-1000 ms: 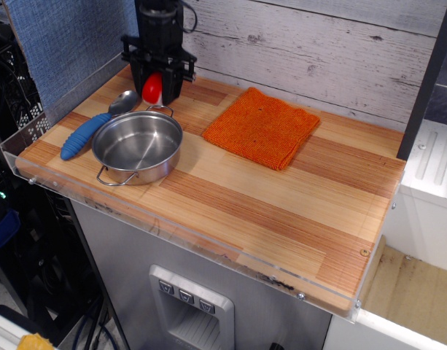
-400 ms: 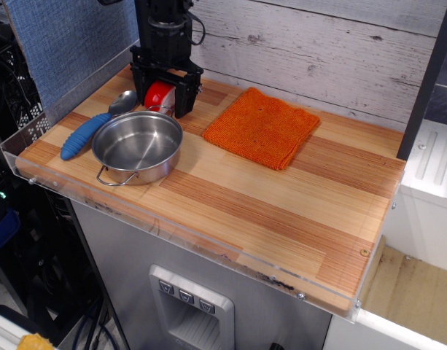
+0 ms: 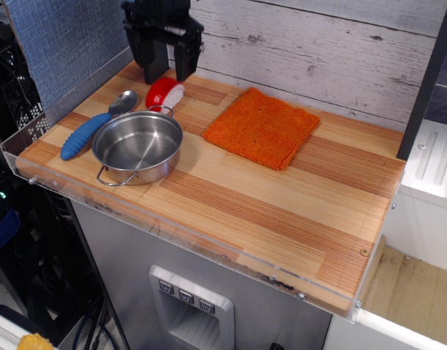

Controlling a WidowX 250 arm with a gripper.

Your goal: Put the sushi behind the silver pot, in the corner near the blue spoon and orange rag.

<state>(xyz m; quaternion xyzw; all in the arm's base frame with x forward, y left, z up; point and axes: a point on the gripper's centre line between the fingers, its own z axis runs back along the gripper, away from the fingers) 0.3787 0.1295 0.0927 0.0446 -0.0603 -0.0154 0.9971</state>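
The sushi (image 3: pixel 165 93) lies on the board just behind the silver pot (image 3: pixel 137 146), directly below the gripper (image 3: pixel 163 62), whose fingers hang spread and empty

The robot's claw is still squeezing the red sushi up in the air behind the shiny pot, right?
Not quite. In the observation.image view the gripper is open and lifted above the sushi, not squeezing it. The sushi lies on the wooden table behind the silver pot.
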